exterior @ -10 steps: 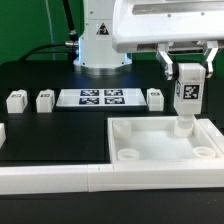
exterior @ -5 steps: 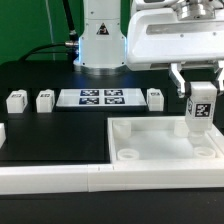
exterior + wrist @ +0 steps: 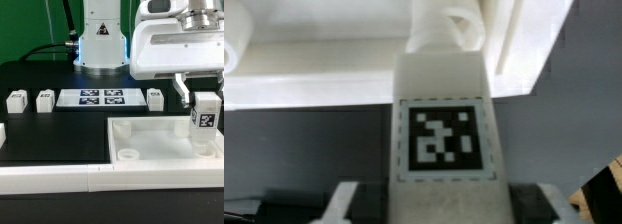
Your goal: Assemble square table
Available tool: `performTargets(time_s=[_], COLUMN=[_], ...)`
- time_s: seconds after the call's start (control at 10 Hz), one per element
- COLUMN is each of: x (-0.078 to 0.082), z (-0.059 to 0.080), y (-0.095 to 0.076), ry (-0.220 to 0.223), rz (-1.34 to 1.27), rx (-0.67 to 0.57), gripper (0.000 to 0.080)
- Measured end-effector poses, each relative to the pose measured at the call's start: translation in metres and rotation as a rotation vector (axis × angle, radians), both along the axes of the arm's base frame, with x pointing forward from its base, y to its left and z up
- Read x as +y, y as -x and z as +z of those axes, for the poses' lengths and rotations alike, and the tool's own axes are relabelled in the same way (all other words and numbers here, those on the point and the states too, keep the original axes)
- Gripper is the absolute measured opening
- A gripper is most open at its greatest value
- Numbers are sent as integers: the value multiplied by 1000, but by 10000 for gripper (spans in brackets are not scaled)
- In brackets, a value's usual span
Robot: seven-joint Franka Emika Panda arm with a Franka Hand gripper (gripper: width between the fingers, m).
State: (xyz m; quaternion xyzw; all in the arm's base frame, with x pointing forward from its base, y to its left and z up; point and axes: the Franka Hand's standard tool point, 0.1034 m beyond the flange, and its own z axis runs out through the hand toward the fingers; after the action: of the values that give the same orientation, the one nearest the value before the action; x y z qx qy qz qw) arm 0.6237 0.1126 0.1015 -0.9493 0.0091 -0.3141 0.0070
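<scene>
My gripper [image 3: 205,98] is shut on a short white leg [image 3: 206,125] and holds it upright by its upper end. The leg's black-white tag faces the exterior camera. The square table top [image 3: 150,131], white with a raised rim, lies at the exterior view's front right. The leg's lower end is down at the top's right near corner and partly hides the socket there; whether they touch I cannot tell. A round socket [image 3: 128,155] shows at the left near corner. In the wrist view the tagged leg [image 3: 446,130] runs between my fingers [image 3: 345,205] towards the top [image 3: 313,85].
Three loose tagged legs [image 3: 14,99] [image 3: 44,99] [image 3: 155,97] stand in a row at the back, beside the marker board [image 3: 101,97]. A long white border bar [image 3: 50,181] runs along the front and another [image 3: 2,132] lies at the left edge. The robot base [image 3: 98,40] stands behind.
The gripper has carried the leg to the exterior view's right and lower, from above the top's middle right down to its right near corner. The grip is unchanged.
</scene>
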Motion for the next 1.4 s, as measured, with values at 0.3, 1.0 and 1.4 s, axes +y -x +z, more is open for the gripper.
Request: performTargets(time_s=[0.3, 1.0, 1.4], x=[8, 9, 9], z=[-7, -15, -17], y=[2, 3, 4], ry=[-1, 6, 9], rz=[3, 1, 5], rx=[8, -1, 6], gripper=[290, 290, 597])
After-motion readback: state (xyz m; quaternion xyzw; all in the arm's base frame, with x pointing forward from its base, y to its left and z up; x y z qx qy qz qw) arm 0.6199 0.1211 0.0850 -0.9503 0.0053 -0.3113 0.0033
